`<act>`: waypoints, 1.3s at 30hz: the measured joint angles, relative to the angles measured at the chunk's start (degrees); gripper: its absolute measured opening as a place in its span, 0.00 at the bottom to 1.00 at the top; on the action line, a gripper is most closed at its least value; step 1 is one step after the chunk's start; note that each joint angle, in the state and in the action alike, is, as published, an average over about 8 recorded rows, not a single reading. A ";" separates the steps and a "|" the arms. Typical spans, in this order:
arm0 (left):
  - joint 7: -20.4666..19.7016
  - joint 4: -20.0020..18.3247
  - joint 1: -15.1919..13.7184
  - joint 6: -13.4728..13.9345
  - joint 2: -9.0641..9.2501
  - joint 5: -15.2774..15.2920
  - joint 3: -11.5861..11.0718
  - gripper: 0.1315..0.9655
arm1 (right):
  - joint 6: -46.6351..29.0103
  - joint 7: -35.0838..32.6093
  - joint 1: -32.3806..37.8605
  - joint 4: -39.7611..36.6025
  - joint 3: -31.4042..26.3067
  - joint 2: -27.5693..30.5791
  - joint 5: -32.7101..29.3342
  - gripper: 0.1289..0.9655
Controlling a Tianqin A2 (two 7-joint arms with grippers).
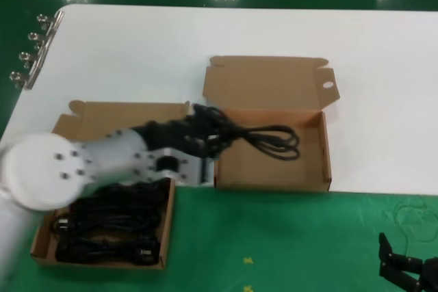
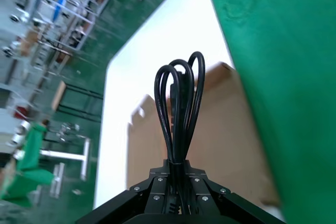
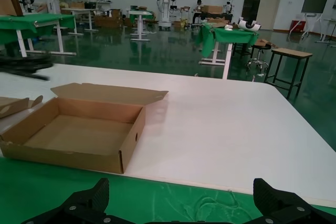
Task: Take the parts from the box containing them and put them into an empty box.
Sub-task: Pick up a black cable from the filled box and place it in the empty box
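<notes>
My left gripper (image 1: 209, 140) is shut on one black power cord (image 1: 268, 140) and holds it level, its loops reaching out over the empty box (image 1: 270, 171). This box's lid ear has an oval hole (image 1: 327, 85). In the left wrist view the cord (image 2: 178, 103) runs out from the gripper (image 2: 178, 174) above the bare cardboard (image 2: 231, 129). Several more coiled cords (image 1: 109, 227) lie in the box containing them (image 1: 42, 234) at the front left. My right gripper (image 1: 407, 268) is open and empty, low at the front right.
The white table (image 1: 171, 46) stretches behind the boxes, and the green mat (image 1: 287, 237) covers the front. Metal clips (image 1: 34, 49) hang on the table's far left edge. The right wrist view shows the empty box (image 3: 68, 156) and the gripper (image 3: 181, 203) above the mat.
</notes>
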 joint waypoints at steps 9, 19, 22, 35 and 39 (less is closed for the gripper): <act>5.01 7.74 -1.92 -4.70 8.65 -1.02 1.49 0.07 | 0.00 0.00 0.00 0.00 0.00 0.00 0.00 1.00; 7.45 6.05 -0.29 -4.60 8.68 -3.71 1.08 0.07 | 0.00 0.00 0.00 0.00 0.00 0.00 0.00 1.00; 9.29 5.43 0.04 -4.78 8.08 -3.67 1.34 0.07 | 0.00 0.00 0.00 0.00 0.00 0.00 0.00 1.00; 16.30 5.57 2.42 -6.92 6.22 -5.32 0.37 0.07 | 0.00 0.00 0.00 0.00 0.00 0.00 0.00 1.00; 21.20 8.98 2.46 -8.21 7.26 -8.28 -1.94 0.07 | 0.00 0.00 0.00 0.00 0.00 0.00 0.00 1.00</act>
